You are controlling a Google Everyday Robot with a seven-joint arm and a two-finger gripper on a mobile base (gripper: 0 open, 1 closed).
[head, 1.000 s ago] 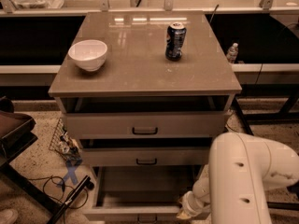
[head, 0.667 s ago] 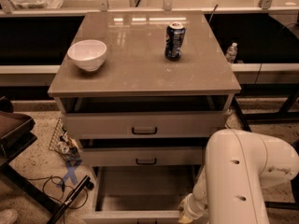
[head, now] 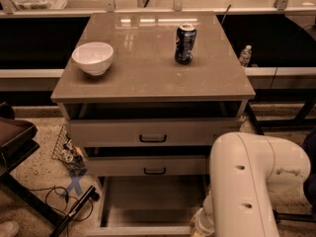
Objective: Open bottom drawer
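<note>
The bottom drawer of the cabinet stands pulled out, its pale smooth interior showing; its front rim runs along the lower edge of the view and its handle is out of sight. My gripper is at the drawer's front right corner, mostly hidden behind my bulky white arm. Above the bottom drawer are the middle drawer and the top drawer, each with a small black bar handle and each slightly out.
A white bowl and a dark soda can stand on the cabinet top. A small bottle sits behind at right. Cables and a wire basket lie on the floor at left, beside a dark chair.
The bottom drawer's front has come slightly further out toward the camera. My arm has shifted a little left and nearer with it.
</note>
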